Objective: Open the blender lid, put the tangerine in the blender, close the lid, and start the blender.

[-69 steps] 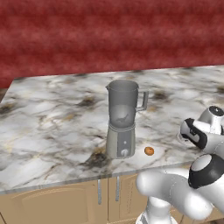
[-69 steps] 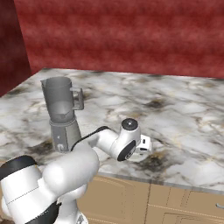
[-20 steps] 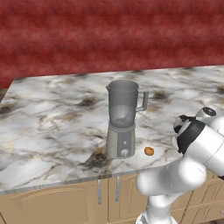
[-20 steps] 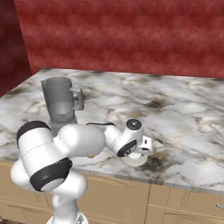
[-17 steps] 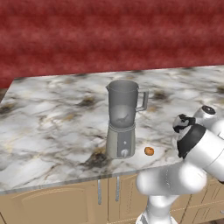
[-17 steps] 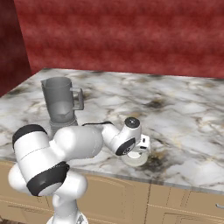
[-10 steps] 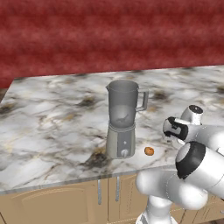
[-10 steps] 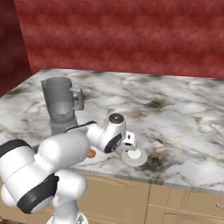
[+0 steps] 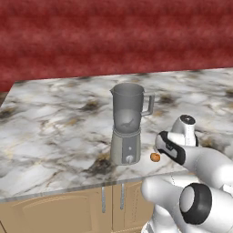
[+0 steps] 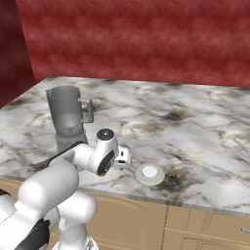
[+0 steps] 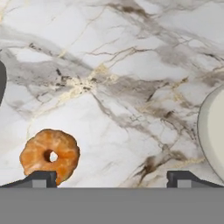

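The blender stands near the counter's front edge, and its jar is open at the top. The blender lid lies flat on the marble to the right of the blender; its pale rim shows at the right edge of the hand view. The tangerine rests on the counter just right of the blender's base. My gripper hovers low over the counter between tangerine and lid. It is open and empty, and the tangerine sits just beside its left fingertip.
The marble counter stretches wide to the left and behind the blender, up to a red wall. Its front edge runs close below the tangerine, above wooden cabinet doors.
The hand has swung left, off the lid and toward the tangerine. The lid stays flat on the counter. The gripper remains open.
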